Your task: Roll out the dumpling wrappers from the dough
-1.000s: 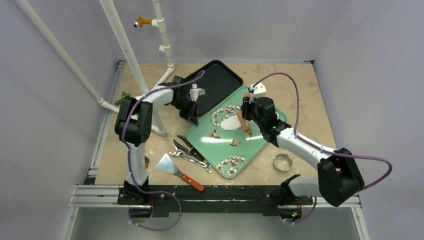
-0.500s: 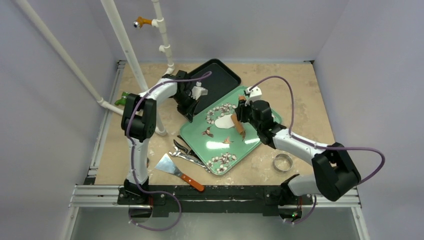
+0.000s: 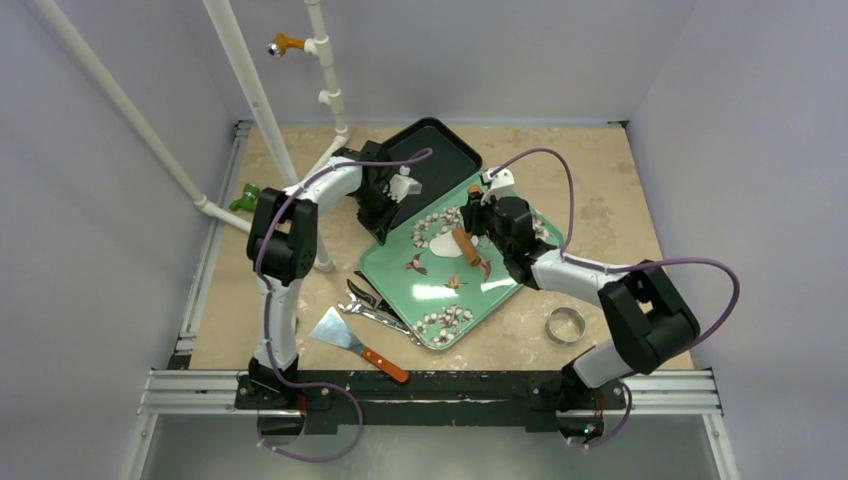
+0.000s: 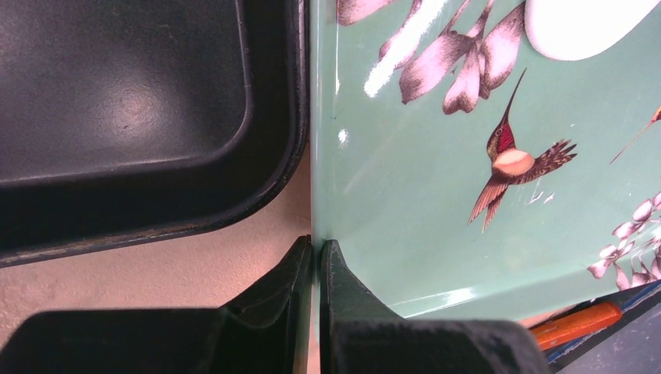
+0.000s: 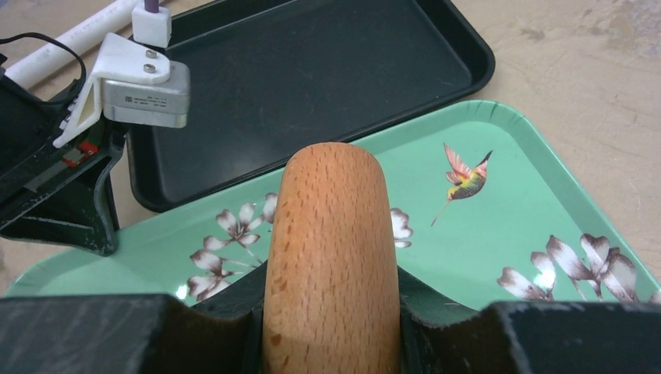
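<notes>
A flat white dough wrapper (image 3: pixel 441 241) lies on the green bird-print tray (image 3: pixel 500 283), among its white blossom prints. My right gripper (image 3: pixel 478 242) is shut on a wooden rolling pin (image 3: pixel 466 247), which lies at the wrapper's right edge. In the right wrist view the pin (image 5: pixel 331 249) fills the middle between the jaws (image 5: pixel 331 319) and hides the wrapper. My left gripper (image 3: pixel 386 220) is shut on the green tray's left rim (image 4: pixel 315 156), the jaws pinching it (image 4: pixel 316 248). Part of the wrapper (image 4: pixel 581 27) shows at the top right there.
A black tray (image 3: pixel 440 160) touches the green tray's far left side. A metal ring cutter (image 3: pixel 565 325) lies at the right. A metal wrench and an orange-handled scraper (image 3: pixel 352 342) lie near front. White pipes (image 3: pixel 255 100) stand at the left.
The green tray has slid and turned left and away with my left gripper. My right gripper has carried the rolling pin left and farther back, onto the wrapper's right side.
</notes>
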